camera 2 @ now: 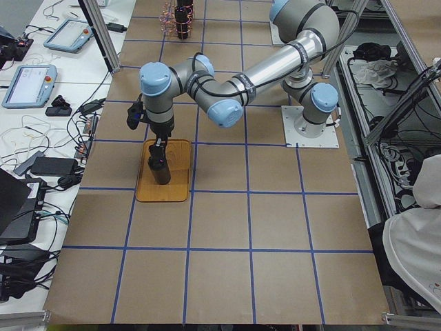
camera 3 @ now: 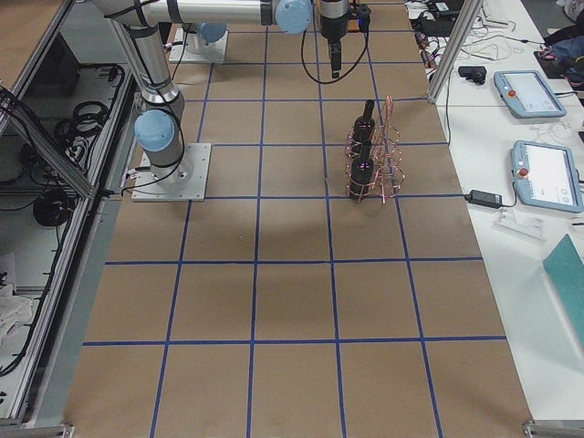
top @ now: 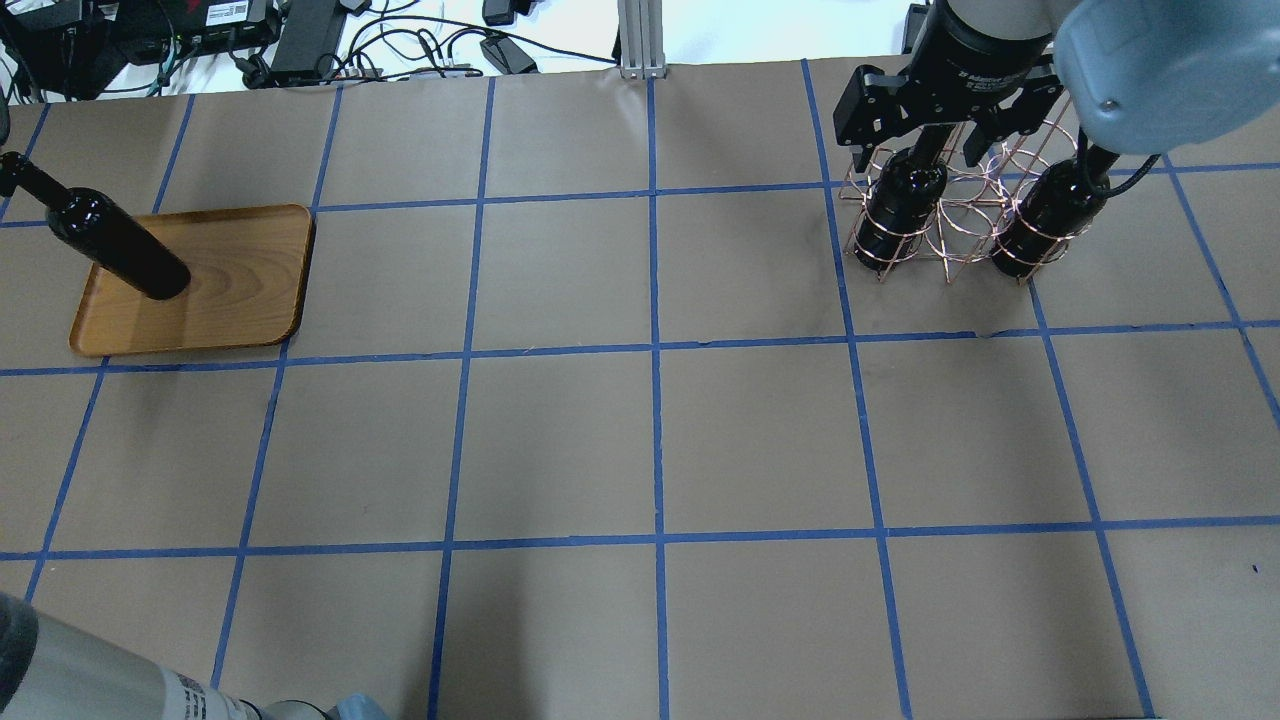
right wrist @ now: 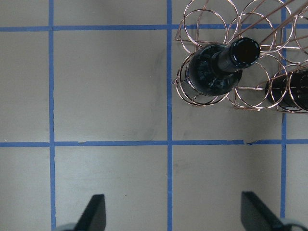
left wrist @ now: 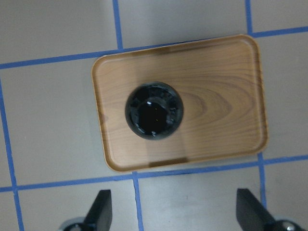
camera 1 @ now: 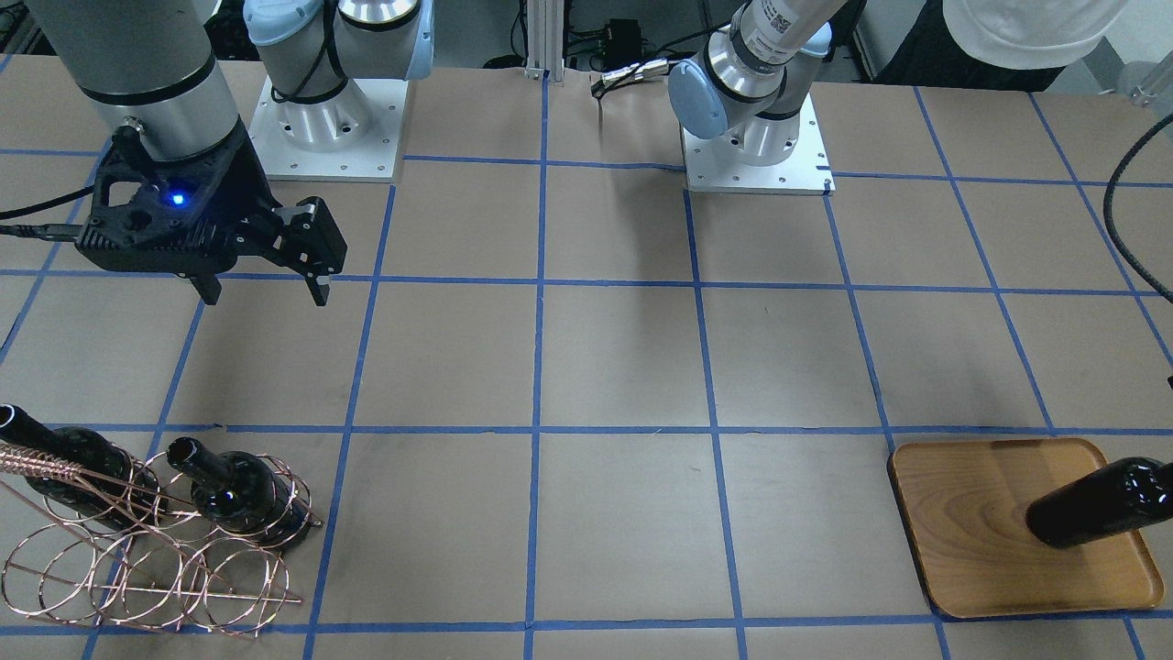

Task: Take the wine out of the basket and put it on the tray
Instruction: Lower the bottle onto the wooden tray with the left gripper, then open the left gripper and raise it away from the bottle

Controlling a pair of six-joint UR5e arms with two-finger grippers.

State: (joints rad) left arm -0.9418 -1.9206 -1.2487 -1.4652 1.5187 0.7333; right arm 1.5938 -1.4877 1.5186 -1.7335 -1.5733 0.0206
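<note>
One wine bottle (left wrist: 154, 110) stands upright on the wooden tray (left wrist: 216, 96), also seen in the overhead view (top: 120, 240) on the tray (top: 240, 290). My left gripper (left wrist: 175, 211) is open and hangs above it, clear of the bottle. The copper wire basket (top: 950, 225) holds two more wine bottles (right wrist: 216, 70) (right wrist: 293, 91), necks up. My right gripper (camera 1: 266, 293) is open and empty. It hovers high over the table beside the basket (camera 1: 137, 568), on the robot's side. It also shows in the right wrist view (right wrist: 175, 214).
Brown paper table with a blue tape grid. Arm bases (camera 1: 756, 137) stand at the robot's edge. Cables and devices (top: 300, 30) lie beyond the far edge. A black cable (camera 1: 1123, 211) hangs near the tray side.
</note>
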